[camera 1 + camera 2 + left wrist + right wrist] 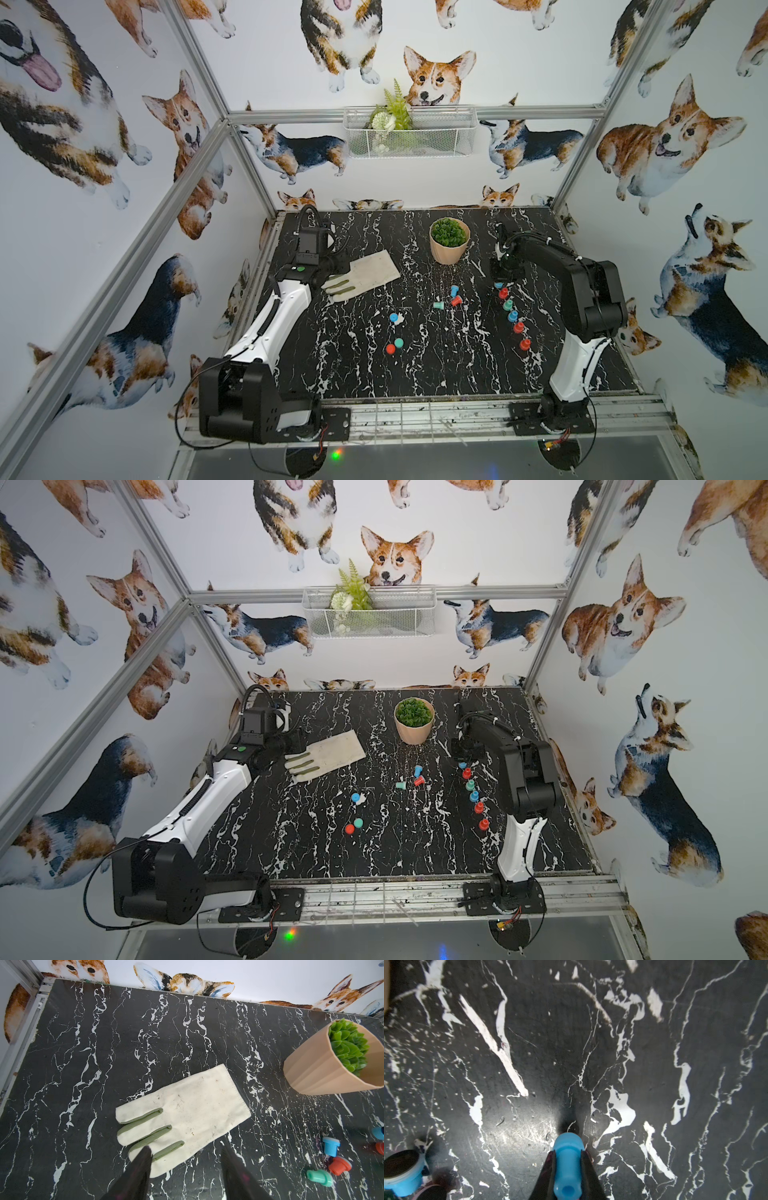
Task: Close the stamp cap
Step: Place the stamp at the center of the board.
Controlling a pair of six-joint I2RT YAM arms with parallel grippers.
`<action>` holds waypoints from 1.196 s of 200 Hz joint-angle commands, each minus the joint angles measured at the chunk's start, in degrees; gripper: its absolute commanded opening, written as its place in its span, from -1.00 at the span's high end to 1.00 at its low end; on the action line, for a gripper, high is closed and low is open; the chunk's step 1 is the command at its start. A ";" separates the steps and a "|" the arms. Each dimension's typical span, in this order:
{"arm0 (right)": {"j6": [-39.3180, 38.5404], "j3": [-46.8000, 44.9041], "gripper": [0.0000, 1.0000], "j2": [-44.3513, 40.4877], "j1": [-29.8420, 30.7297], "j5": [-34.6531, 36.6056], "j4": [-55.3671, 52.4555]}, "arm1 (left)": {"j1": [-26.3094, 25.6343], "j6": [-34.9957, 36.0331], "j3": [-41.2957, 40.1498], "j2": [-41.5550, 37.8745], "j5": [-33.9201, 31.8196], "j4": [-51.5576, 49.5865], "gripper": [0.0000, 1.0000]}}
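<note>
Now look at the right claw. Shut tight on a blue stamp, squeezing it from both sides with two black fingers. Holding it low over the black table, out on the right side. Cannot tell if touching the table or just above it.

From a top view, find the blue stamp peeking out under that claw, right at the far end of a row of five standing stamps: red, green, blue, red, red, going from back to front. Just beside the first red one.

Near the middle of the table, see three loose stamps lying close together, blue, red and green. Closer to the front, three small round caps: a blue cap alone, then a green cap and a red cap just beside each other.

Over on the left side, look at the left claw. About half open and holding nothing. Hanging above the finger end of a white glove, lying flat on the table. Toward the back, spot a tan pot with a green plant inside, standing up straight, well apart from both claws.
</note>
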 commanded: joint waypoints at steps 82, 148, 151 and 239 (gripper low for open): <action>-0.52 -0.32 0.37 1.12 -0.57 0.07 -0.39 | -0.01 0.76 0.34 -0.22 -0.11 0.28 -0.13; -0.87 0.63 0.15 0.51 -0.57 0.33 -1.05 | 0.01 0.77 0.35 -0.29 -0.28 0.23 -0.13; -0.82 0.70 0.15 0.51 -0.57 0.35 -1.10 | -0.01 0.77 0.35 -0.29 -0.31 0.20 -0.13; -1.14 1.58 0.24 -0.20 -0.57 2.25 -2.06 | -0.01 0.85 0.44 -0.39 -0.31 0.26 -0.13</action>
